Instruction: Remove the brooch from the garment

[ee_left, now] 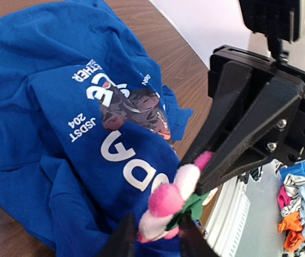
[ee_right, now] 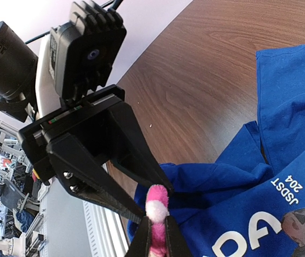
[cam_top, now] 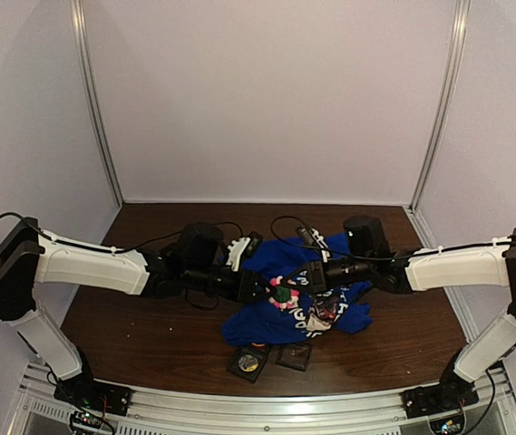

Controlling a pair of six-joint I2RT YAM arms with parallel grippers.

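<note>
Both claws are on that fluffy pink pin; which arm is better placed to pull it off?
Right, narrowly. Both grip the brooch, but the right gripper pinches it nearly shut; the left gripper spans its bulkier part, a looser-looking hold.

A fuzzy pink, white and green brooch (ee_left: pixel 165 206) sits over the crumpled royal-blue T-shirt (ee_left: pixel 45 107), its white lettering and dark chest print showing, on the wooden table (cam_top: pixel 149 335).

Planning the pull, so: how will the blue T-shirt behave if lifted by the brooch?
Probably floppy: the T-shirt lies crumpled in loose folds. Likely light too, so it may rise and drape under the fuzzy brooch rather than stay down.
</note>
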